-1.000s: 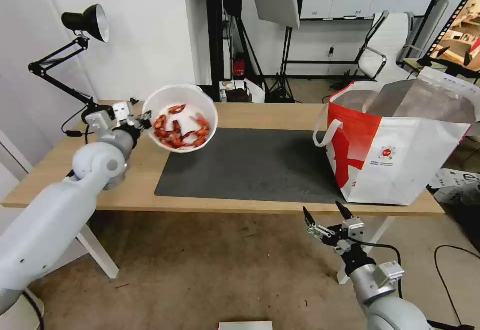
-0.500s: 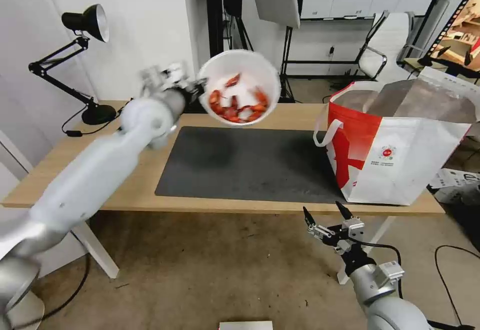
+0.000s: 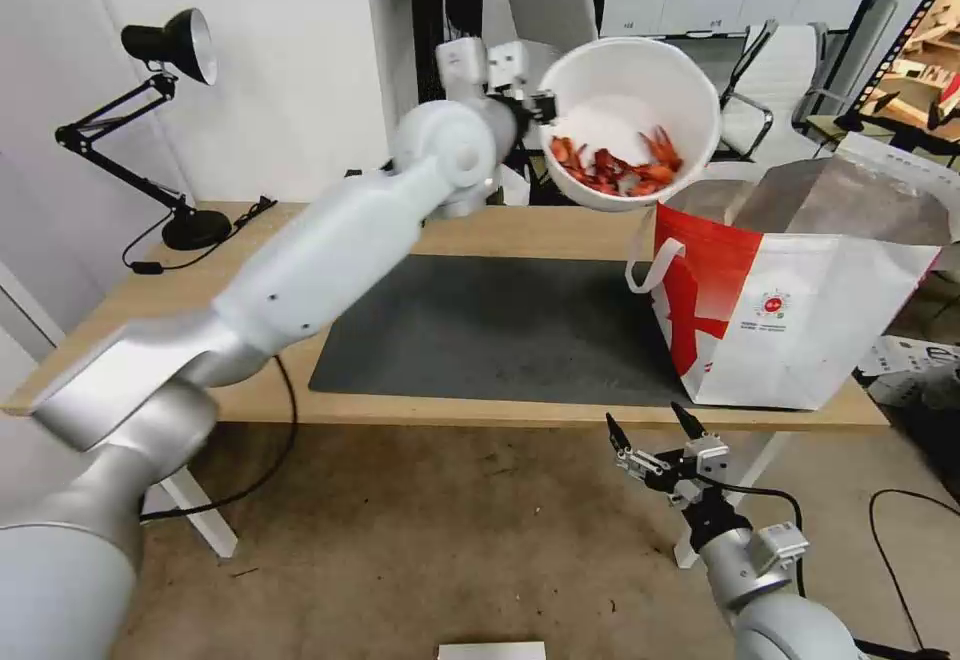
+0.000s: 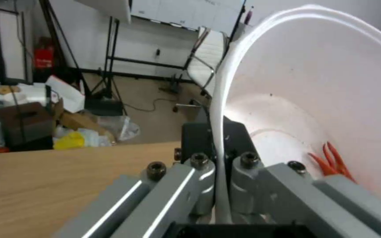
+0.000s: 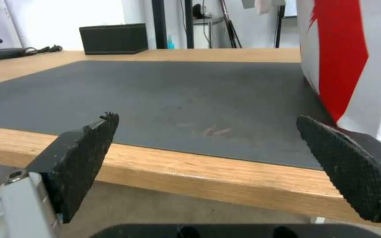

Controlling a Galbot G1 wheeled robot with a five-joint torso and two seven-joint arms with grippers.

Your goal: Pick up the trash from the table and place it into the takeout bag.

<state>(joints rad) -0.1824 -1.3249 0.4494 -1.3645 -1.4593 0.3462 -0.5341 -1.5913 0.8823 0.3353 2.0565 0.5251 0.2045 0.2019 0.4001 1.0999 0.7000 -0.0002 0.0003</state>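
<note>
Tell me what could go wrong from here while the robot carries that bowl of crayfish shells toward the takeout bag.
The left end effector pinches the white bowl only by its thin rim, so the bowl could slip or flex free. The bowl is tilted, with the crayfish shells piled at its low side, so some could spill onto the table before reaching the takeout bag. The bowl also hangs near the bag's edge and might bump it.

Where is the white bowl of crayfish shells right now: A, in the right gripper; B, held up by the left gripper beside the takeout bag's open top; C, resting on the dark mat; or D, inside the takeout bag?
B: the left gripper clamps the white bowl by its rim, aloft beside the takeout bag.
</note>
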